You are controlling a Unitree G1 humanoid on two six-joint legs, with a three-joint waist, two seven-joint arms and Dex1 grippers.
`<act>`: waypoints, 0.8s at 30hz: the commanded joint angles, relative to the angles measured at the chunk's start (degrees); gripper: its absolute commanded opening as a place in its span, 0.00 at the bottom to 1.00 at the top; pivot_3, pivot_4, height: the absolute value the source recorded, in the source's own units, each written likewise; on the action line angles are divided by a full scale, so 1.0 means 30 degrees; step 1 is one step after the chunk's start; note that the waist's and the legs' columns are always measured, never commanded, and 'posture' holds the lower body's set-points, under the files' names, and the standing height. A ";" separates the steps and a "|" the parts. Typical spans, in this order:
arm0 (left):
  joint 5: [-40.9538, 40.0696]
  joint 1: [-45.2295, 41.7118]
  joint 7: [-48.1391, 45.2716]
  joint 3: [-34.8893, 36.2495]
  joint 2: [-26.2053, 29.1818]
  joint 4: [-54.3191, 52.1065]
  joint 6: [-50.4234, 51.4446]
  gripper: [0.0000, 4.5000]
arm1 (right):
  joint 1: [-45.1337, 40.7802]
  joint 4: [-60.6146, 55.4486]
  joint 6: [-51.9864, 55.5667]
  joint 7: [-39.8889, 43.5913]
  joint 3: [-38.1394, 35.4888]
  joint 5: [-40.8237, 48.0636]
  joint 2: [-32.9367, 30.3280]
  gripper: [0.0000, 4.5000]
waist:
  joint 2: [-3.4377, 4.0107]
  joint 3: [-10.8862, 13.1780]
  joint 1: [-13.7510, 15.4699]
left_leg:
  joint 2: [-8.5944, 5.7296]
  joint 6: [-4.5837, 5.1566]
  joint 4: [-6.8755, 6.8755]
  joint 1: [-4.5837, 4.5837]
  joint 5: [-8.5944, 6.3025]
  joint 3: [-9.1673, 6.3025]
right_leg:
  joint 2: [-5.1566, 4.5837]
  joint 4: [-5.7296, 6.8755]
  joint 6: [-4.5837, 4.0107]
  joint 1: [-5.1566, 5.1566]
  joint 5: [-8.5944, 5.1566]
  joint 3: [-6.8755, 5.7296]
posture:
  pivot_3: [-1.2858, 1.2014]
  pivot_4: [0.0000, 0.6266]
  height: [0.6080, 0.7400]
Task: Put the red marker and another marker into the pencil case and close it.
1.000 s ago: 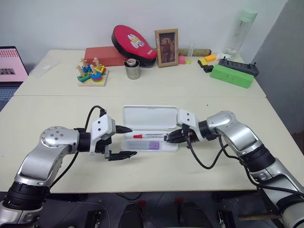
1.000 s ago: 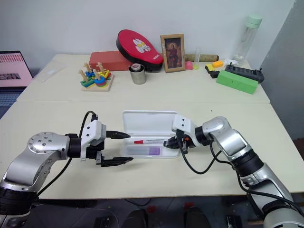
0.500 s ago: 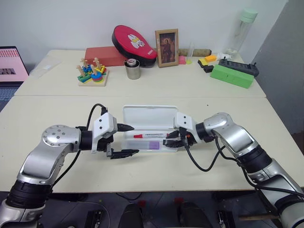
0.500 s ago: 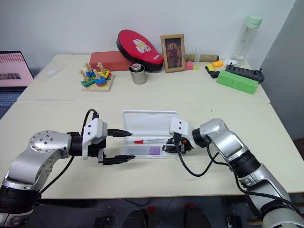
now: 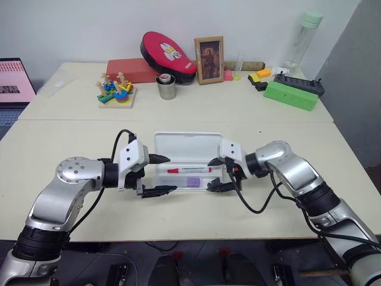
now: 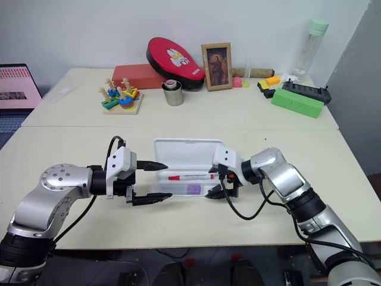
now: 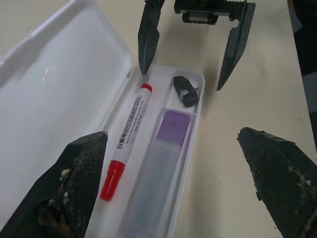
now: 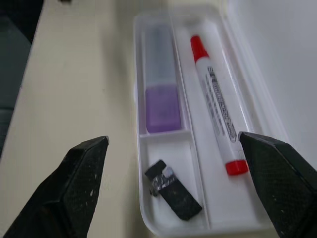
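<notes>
The white pencil case (image 5: 187, 145) lies open mid-table, its lid (image 7: 64, 84) tipped up toward the back. In its tray the red marker (image 5: 189, 170) lies in the back slot, red cap to the left. The lavender marker (image 5: 191, 181) lies in the front slot beside it. Both show lying free in the wrist views, the red marker (image 8: 215, 104) and the lavender marker (image 8: 161, 94). My left gripper (image 5: 172, 174) stands open at the case's left end. My right gripper (image 5: 209, 175) stands open at the right end, holding nothing.
A small black piece (image 8: 173, 191) sits in the tray's end compartment. Along the back stand a red oval case (image 5: 168, 56), a picture frame (image 5: 209, 59), a metal cup (image 5: 166, 87), a stacking toy (image 5: 116, 90), a green box (image 5: 290, 95) and a bottle (image 5: 302, 39).
My right gripper has gone from shut at the red marker's tail end to wide open, and the marker now lies loose in the tray. The left gripper has kept still.
</notes>
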 commanded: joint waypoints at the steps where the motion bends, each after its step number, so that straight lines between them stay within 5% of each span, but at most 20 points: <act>1: -0.1246 -0.0125 0.1550 0.1634 -0.0711 -0.0860 0.0743 1.00 | -0.1804 -0.0973 0.0726 0.0269 -0.2581 0.2179 0.0318 0.98 | 0.0000 0.0000 0.0001 | 0.0000 0.0000 0.0001 -0.0001 0.0000 -0.0001 | 0.0000 0.0001 0.0000 0.0000 0.0000 0.0000 | 0.52 0.24 1.00; 4: -0.2027 -0.0467 0.4194 0.3160 -0.2010 -0.0521 0.1873 1.00 | -0.4156 0.1683 0.0297 -0.2127 -0.3779 0.1617 0.1515 0.98 | 0.0000 0.0000 -0.0040 | 0.0002 0.0001 0.0005 0.0010 0.0000 -0.0003 | 0.0000 0.0009 0.0001 0.0004 0.0001 0.0000 | 0.52 0.24 1.00; 11: -0.4384 -0.0716 0.8127 0.5828 -0.4098 -0.1612 0.3767 1.00 | -0.7989 0.9523 -0.0946 -0.7091 -0.4280 -0.0903 0.3955 0.65 | -0.0087 -0.0053 -0.0141 | 0.0003 0.0002 0.0001 0.0019 0.0002 -0.0015 | 0.0002 0.0028 -0.0005 0.0012 0.0007 -0.0014 | 0.52 0.24 1.00; 22: -0.5039 0.0188 0.9254 0.6349 -0.3640 -0.2701 0.4037 1.00 | -0.8967 1.4460 -0.3643 -0.7412 -0.3359 -0.3134 0.5339 0.05 | -0.0074 -0.0045 -0.0218 | -0.0006 -0.0002 -0.0034 0.0000 0.0003 -0.0005 | -0.0008 0.0011 -0.0040 -0.0017 0.0027 -0.0012 | 0.52 0.24 1.00; 24: -0.5191 0.0327 0.9212 0.6318 -0.3544 -0.2872 0.4157 1.00 | -0.8623 1.4096 -0.3580 -0.6678 -0.2955 -0.3342 0.5316 0.00 | -0.0068 -0.0041 -0.0221 | -0.0006 -0.0002 -0.0029 0.0000 0.0004 -0.0005 | -0.0008 0.0016 -0.0039 -0.0017 0.0026 -0.0012 | 0.52 0.24 1.00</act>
